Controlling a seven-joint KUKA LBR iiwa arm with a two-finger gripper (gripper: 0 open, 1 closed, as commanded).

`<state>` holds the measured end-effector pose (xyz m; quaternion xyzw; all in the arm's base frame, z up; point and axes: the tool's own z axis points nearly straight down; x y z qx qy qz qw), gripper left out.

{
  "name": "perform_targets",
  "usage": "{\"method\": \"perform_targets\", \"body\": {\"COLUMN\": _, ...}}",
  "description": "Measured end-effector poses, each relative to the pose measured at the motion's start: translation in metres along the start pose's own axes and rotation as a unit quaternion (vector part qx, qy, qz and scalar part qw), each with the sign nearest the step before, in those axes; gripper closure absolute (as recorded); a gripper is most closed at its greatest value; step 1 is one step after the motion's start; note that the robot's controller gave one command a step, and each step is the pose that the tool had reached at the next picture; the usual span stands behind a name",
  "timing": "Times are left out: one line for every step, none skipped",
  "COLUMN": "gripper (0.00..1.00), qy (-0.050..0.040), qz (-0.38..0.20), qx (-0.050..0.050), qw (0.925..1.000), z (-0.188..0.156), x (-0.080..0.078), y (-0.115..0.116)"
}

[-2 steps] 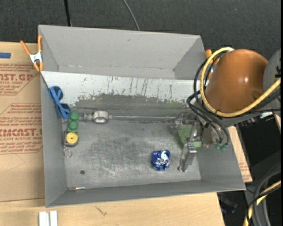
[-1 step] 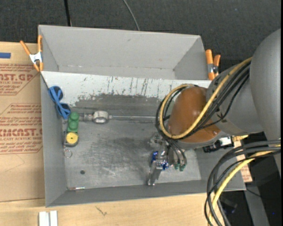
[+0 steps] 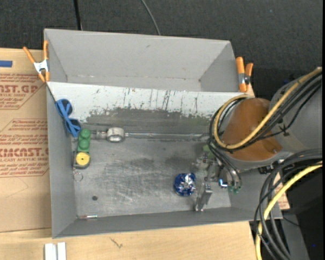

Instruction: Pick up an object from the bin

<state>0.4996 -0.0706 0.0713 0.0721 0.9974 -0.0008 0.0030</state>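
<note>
the claw (image 3: 201, 201) is down low in the grey bin (image 3: 135, 169), near the front right corner of the floor. it hangs from the arm (image 3: 309, 123), which comes in from the right. the arm has an orange cover (image 3: 249, 131), and black and yellow cables (image 3: 216, 124) loop round it. the tip of the claw is close to the front wall of the bin. i cannot tell if the claw is wide or narrow, because it is small and dark and mixed up with wires.

the thing nearest the claw is a little shiny blue ball (image 3: 184, 184). it lies on the floor of the bin, just beside the claw, on its left and a bit further back. the ball is not inside the claw. i cannot tell if the two touch.

the other things are well apart from the claw, over on the left side of the bin. a blue loop thing (image 3: 67, 118) leans by the left wall. just below it stands a green piece (image 3: 84, 140), and right under that lies a yellow round piece (image 3: 82, 158). a silver ring (image 3: 115, 135) lies near the back. a thin rod (image 3: 157, 136) runs from it to the right along the floor.
</note>
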Motion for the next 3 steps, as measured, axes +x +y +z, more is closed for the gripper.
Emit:
{"method": "perform_targets", "body": {"gripper": 0.00, "qy": -0.0030, "qz": -0.075, "qx": 0.000, "qw": 0.9972, "z": -0.001, "x": 0.014, "y": 0.040}}
{"method": "perform_targets", "body": {"gripper": 1.00, "qy": -0.0048, "qz": -0.074, "qx": -0.001, "qw": 0.9972, "z": -0.002, "x": 0.013, "y": 0.040}}
{"method": "perform_targets", "body": {"gripper": 1.00, "qy": -0.0023, "qz": -0.192, "qx": -0.001, "qw": 0.9813, "z": -0.151, "x": -0.019, "y": 0.047}}
